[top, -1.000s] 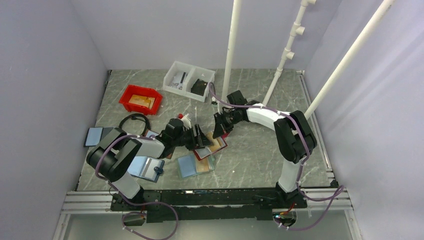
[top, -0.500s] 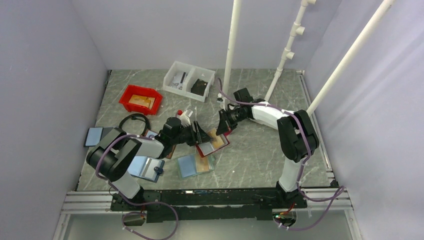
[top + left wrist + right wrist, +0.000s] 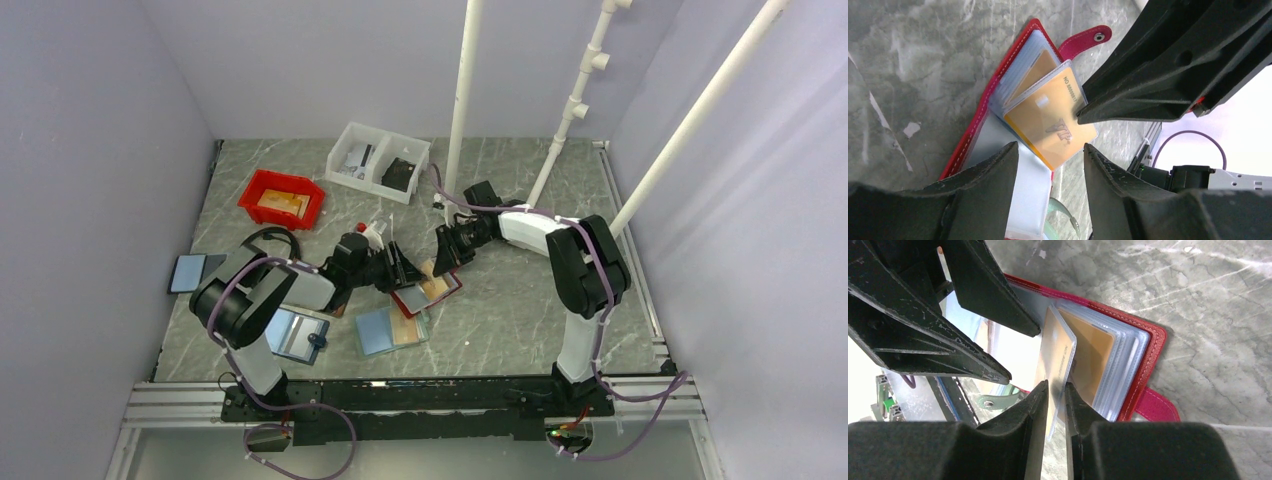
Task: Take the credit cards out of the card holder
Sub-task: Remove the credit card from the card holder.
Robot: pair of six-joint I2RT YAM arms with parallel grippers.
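The red card holder (image 3: 432,293) lies open on the table between both grippers, its pink tab (image 3: 1083,42) pointing away. A tan-orange credit card (image 3: 1048,120) in a clear sleeve stands lifted off the stack; another tan card (image 3: 1093,357) lies in the sleeves behind. My right gripper (image 3: 1055,390) straddles the lifted sleeve's edge, its jaws a narrow gap apart. My left gripper (image 3: 1050,155) is open just above the holder's pale blue-grey page (image 3: 1018,200), touching nothing. In the top view the left gripper (image 3: 400,268) and the right gripper (image 3: 441,258) almost meet.
A light teal holder (image 3: 392,328) lies just in front of the red one, its strap (image 3: 993,401) close by. Another holder (image 3: 297,333) sits by the left arm's base. A red bin (image 3: 282,198), a white bin (image 3: 378,160) and white poles (image 3: 462,110) stand behind.
The right gripper has come down closer to the holder and its jaws have parted a little around the sleeve. The left arm shifted slightly to the right, its jaws narrowing somewhat.
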